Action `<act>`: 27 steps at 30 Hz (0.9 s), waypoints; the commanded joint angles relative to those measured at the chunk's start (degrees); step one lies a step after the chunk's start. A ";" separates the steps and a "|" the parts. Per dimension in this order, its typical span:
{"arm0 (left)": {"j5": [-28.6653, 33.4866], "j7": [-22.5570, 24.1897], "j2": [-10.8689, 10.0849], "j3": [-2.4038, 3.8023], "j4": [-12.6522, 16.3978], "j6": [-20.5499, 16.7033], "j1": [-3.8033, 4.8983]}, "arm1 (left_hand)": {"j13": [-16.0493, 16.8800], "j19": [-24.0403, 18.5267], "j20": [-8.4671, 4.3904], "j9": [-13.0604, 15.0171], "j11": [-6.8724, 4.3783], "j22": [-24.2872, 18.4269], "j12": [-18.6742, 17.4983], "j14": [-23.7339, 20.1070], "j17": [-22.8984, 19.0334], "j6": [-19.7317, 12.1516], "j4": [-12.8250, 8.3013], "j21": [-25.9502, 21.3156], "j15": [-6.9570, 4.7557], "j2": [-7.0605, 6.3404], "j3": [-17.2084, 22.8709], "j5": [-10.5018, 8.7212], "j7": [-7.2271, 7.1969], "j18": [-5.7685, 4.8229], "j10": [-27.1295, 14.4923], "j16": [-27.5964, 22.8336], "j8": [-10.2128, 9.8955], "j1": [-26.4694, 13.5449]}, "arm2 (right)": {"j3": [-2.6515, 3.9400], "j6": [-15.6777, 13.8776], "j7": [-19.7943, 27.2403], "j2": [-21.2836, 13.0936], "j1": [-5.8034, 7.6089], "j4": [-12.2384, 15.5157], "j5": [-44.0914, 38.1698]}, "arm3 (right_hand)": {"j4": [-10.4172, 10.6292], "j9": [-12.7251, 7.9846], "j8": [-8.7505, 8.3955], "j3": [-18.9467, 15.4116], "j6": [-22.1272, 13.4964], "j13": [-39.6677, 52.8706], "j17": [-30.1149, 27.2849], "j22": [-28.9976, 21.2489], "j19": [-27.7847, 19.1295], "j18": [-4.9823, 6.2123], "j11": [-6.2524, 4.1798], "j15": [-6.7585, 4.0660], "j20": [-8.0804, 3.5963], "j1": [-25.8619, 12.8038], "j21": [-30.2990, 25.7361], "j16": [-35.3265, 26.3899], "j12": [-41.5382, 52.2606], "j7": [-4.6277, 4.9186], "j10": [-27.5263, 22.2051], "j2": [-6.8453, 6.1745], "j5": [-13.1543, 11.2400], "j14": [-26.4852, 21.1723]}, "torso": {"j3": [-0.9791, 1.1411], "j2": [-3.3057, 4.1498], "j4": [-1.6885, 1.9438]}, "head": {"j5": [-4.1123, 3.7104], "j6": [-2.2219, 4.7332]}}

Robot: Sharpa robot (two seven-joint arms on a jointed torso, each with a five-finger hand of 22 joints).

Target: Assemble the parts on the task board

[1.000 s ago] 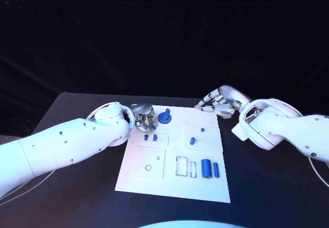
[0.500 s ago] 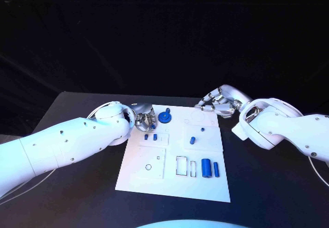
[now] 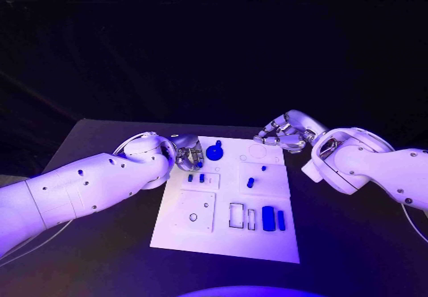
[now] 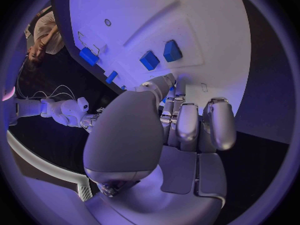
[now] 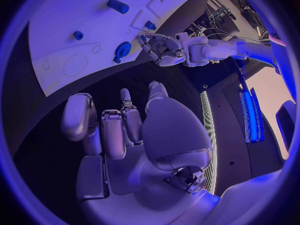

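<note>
We took the step in hand to be setting the small blue peg at our left hand's fingertips, about eleven o'clock from the board's middle. Our left hand (image 3: pixel 188 153) sat at that part, fingers curled toward it; whether they pinched it we could not tell. Our right hand (image 3: pixel 284 136) hung off the far right corner, around one o'clock, fingers curled on nothing. Next, we judged, the left hand needed a firm hold before pressing down.
</note>
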 commanded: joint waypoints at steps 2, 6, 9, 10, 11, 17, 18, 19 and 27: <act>0.48 -0.32 -0.06 0.02 -0.16 0.96 0.01 | 0.11 -0.37 0.21 -0.41 0.32 4.93 -0.54 -0.31 -0.18 -1.09 -0.44 -0.34 0.28 -0.11 0.08 -0.36 0.10 -0.48 0.39 -0.26 -0.21 -0.45 | 0.00 -0.06 0.42 -0.08 -0.04 0.08 -0.41 | -0.03 0.06 0.39 -0.16 -0.07 2.69 4.53 1.76 -0.38 0.38 -0.05 -0.37 -0.09 0.41 -0.32 -0.19 -0.01 -0.08 0.05 0.14 0.33 3.20 | 0.02 0.01 0.01 | -0.01 -0.02; 0.51 -0.46 -0.22 0.02 -0.22 1.00 0.01 | 0.17 -0.40 0.25 -0.82 0.41 4.90 -0.79 -0.35 -0.29 -1.84 -0.47 -0.40 0.35 -0.28 0.10 -0.40 0.27 -0.47 0.48 -0.27 -0.21 -0.55 | 0.00 -0.04 0.34 -0.12 -0.04 -0.01 -0.43 | -0.04 0.05 0.37 -0.20 -0.13 2.32 4.20 1.49 -0.60 0.48 -0.04 -0.37 -0.10 0.42 -0.82 -0.42 -0.33 -0.06 -0.26 0.10 0.32 3.12 | 0.00 0.00 -0.03 | -0.03 -0.07; 0.53 -0.59 -0.51 0.02 -0.16 0.85 0.01 | 0.24 -0.44 0.31 -1.29 0.48 4.85 -1.05 -0.38 -0.41 -2.72 -0.47 -0.47 0.42 -0.49 0.13 -0.41 0.39 -0.46 0.55 -0.29 -0.22 -0.66 | 0.00 0.24 0.16 -0.15 -0.04 -0.19 -0.44 | -0.05 -0.01 0.22 -0.36 -0.50 -0.34 2.91 0.61 -1.33 0.77 0.03 -0.32 -0.09 0.61 -2.54 -1.40 -2.70 0.04 -2.53 0.00 0.21 2.74 | -0.01 -0.02 -0.04 | -0.06 -0.01; 0.53 -0.63 -0.62 0.02 -0.13 0.77 0.01 | 0.26 -0.45 0.33 -1.48 0.50 4.84 -1.16 -0.39 -0.42 -3.09 -0.48 -0.51 0.43 -0.57 0.15 -0.41 0.43 -0.45 0.57 -0.28 -0.22 -0.70 | 0.00 0.38 0.07 -0.16 -0.04 -0.26 -0.44 | -0.03 -0.01 0.24 -0.48 -0.57 -3.38 1.67 -0.30 -2.06 1.08 0.04 -0.31 -0.07 0.77 -4.30 -2.42 -5.49 0.04 -4.95 0.04 0.11 2.37 | -0.01 -0.02 -0.04 | -0.06 -0.01; 0.53 -0.66 -0.75 0.02 -0.10 0.66 0.01 | 0.28 -0.46 0.34 -1.57 0.52 4.82 -1.21 -0.39 -0.42 -3.24 -0.48 -0.53 0.44 -0.60 0.17 -0.40 0.45 -0.45 0.59 -0.27 -0.22 -0.71 | 0.00 0.56 -0.03 -0.17 -0.04 -0.33 -0.44 | -0.01 0.00 0.25 -0.59 -0.65 -6.53 0.70 -1.05 -2.60 1.30 0.01 -0.35 -0.05 0.93 -5.74 -3.26 -8.42 0.06 -7.30 0.12 -0.05 2.11 | -0.02 -0.02 -0.04 | -0.07 0.01; 0.72 -0.40 -1.64 0.03 0.32 -0.76 0.02 | 0.40 -0.49 0.39 -2.26 0.53 4.78 -1.53 -0.45 -0.67 -4.45 -0.48 -0.61 0.47 -0.78 0.26 -0.39 0.56 -0.43 0.76 -0.32 -0.20 -0.78 | 0.00 2.39 -0.82 -0.15 -0.04 -0.79 -1.16 | -0.53 0.10 0.49 -0.66 -0.66 -28.56 -6.04 -5.88 -5.66 2.67 0.00 -0.36 -0.10 3.97 -14.81 -9.51 -30.80 0.06 -21.52 0.30 -3.23 0.32 | -0.03 -0.02 0.01 | -0.10 0.08; 0.92 -0.27 -1.80 0.03 0.39 -1.25 0.02 | 0.42 -0.53 0.40 -2.36 0.52 4.74 -1.57 -0.46 -0.73 -4.62 -0.48 -0.67 0.47 -0.80 0.28 -0.39 0.57 -0.41 0.79 -0.34 -0.20 -0.78 | 0.00 2.82 -0.98 -0.13 -0.04 -0.92 -1.70 | -1.09 0.10 0.51 -0.22 -0.62 -30.77 -6.79 -6.33 -5.79 2.77 0.01 -0.25 -0.18 6.04 -15.66 -10.31 -33.53 0.03 -21.91 0.32 -4.11 0.19 | -0.04 -0.03 0.02 | -0.07 0.09; 1.30 -0.09 -2.04 0.03 0.49 -2.11 0.02 | 0.42 -0.56 0.40 -2.36 0.53 4.70 -1.57 -0.47 -0.77 -4.63 -0.48 -0.71 0.47 -0.80 0.28 -0.38 0.57 -0.40 0.79 -0.36 -0.20 -0.78 | 0.00 3.47 -1.21 -0.09 -0.04 -1.09 -2.63 | -1.45 0.07 0.50 0.39 -0.48 -34.03 -7.46 -6.69 -5.75 2.51 -0.15 -0.46 0.00 8.39 -16.35 -11.06 -37.31 0.57 -21.75 0.64 -5.95 0.18 | -0.04 -0.05 0.02 | -0.05 0.12; 16.43 3.95 -5.85 0.08 1.90 -12.72 0.32 | 0.69 -3.74 0.48 -2.59 0.73 1.10 -2.37 -2.97 -8.02 -1.40 -0.41 -5.07 0.56 -0.30 0.91 -0.21 0.59 0.79 0.85 -4.21 1.07 -0.85 | -0.02 9.20 -2.51 0.21 -0.33 -2.65 -14.74 | -3.16 -0.66 -0.40 4.76 2.98 -51.18 -5.35 -3.21 -1.92 1.74 0.78 -0.24 -0.58 20.25 -10.72 -9.21 -56.74 0.33 -17.87 0.52 -10.73 1.99 | 0.02 -0.12 0.04 | -0.89 0.63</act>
